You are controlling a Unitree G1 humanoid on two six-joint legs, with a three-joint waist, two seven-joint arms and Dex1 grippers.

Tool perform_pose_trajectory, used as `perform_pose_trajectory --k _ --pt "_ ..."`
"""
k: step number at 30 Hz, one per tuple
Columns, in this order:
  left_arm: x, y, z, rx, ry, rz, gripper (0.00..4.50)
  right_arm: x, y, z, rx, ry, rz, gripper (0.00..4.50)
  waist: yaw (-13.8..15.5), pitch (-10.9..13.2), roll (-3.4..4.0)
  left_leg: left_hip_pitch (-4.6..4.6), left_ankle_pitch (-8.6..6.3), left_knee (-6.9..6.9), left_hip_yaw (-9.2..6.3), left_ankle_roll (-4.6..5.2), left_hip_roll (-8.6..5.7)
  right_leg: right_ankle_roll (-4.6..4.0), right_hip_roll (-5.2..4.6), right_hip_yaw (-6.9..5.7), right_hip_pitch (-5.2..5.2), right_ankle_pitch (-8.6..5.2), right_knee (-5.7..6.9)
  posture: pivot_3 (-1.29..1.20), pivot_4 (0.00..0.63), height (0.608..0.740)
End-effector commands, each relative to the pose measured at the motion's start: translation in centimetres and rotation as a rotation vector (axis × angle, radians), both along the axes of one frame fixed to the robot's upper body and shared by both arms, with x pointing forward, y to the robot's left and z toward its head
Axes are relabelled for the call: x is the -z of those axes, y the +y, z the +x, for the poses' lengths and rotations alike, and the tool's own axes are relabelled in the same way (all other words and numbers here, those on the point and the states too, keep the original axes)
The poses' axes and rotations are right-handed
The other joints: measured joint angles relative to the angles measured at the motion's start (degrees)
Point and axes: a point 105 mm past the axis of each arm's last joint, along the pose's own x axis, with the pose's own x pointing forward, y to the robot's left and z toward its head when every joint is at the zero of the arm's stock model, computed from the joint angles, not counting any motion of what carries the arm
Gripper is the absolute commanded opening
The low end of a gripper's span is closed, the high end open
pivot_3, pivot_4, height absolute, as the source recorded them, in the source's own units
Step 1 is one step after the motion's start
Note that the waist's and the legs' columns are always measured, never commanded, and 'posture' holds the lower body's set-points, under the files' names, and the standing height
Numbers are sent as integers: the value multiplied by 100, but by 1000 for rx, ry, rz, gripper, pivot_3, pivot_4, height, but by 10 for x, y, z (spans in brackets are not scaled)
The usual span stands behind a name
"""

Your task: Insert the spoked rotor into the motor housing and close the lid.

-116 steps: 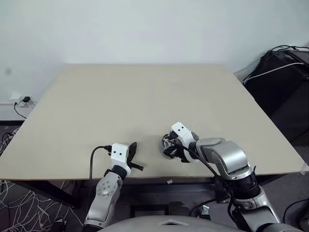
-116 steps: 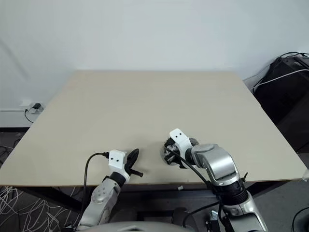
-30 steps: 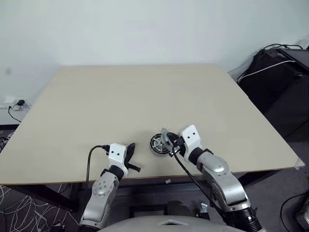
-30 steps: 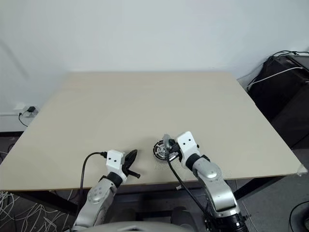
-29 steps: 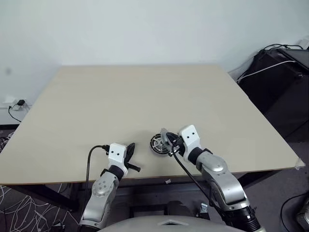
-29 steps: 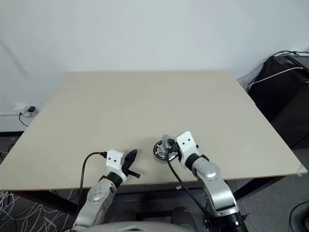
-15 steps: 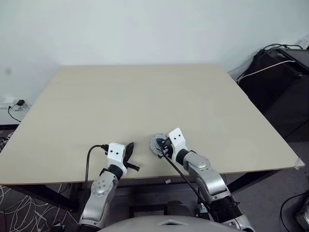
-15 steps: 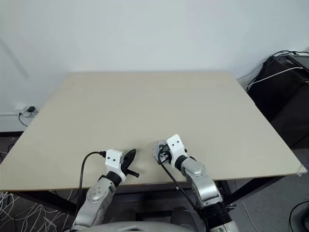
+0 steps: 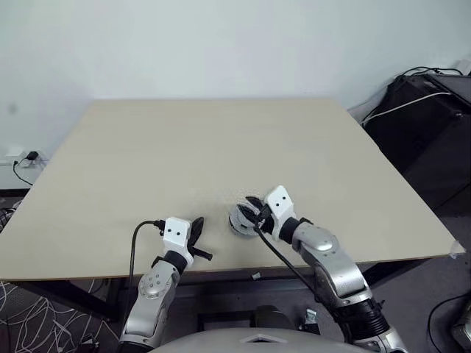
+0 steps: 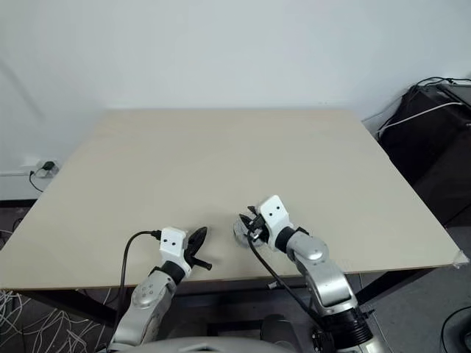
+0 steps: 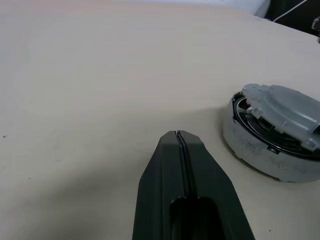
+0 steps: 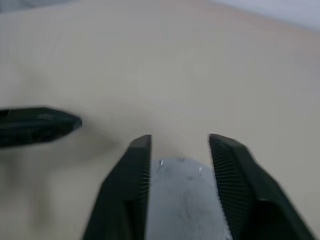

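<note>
Right claw (image 12: 179,145) now spread over lid (image 11: 285,109); left claw (image 11: 178,137) pressed together nearby.

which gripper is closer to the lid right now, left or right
Right. The right gripper has its open fingers on either side of the lid; the left gripper sits shut on the table, apart from it.

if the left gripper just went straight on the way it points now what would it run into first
Probably nothing soon. The left gripper, shut, points across bare table. The motor housing with the lid lying askew on it sits off to one side of that line, though depth is hard to judge, so a graze isn't ruled out.
</note>
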Motion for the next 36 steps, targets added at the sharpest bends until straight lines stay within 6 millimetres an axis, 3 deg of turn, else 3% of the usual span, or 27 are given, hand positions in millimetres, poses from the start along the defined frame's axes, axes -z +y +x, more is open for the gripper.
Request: perform_pose_trajectory --k 1,5,6,18,28,33,36 --pt "-16 -5 5 9 -63 -17 0 -2 -5 2 -28 1 5 3217 1 0 0 0 0 0 0 0 0 0 0 0 0 0 0 0 0 740" --pt "-17 -5 5 9 -64 -17 0 8 -9 2 -59 43 -4 4459 -3 0 0 0 0 0 1 1 0 0 1 0 -1 0 0 0 0 740" --pt "-17 -5 5 8 -64 -16 0 9 -9 3 -63 48 -7 4488 -5 0 1 0 1 0 1 1 0 0 2 1 -1 0 0 0 0 740" --pt "-18 -2 5 -8 -70 -13 0 22 -9 17 -127 90 -53 4488 3 0 0 0 1 2 0 2 -2 2 2 0 0 1 0 0 0 740" --pt "-18 1 5 -23 -72 -12 0 35 -6 17 -173 143 -75 4488 3 -1 1 1 2 4 0 2 -2 4 2 1 2 3 2 0 0 740" --pt "-18 1 4 -27 -69 -12 0 31 -5 19 -157 132 -48 3303 3 -1 1 2 2 4 0 2 -2 4 2 1 3 3 2 0 0 740" --pt "-17 0 4 -25 -66 -13 0 26 -4 19 -138 109 -18 3228 -1 -1 1 1 2 4 -1 2 -2 4 2 1 2 3 2 0 0 740"
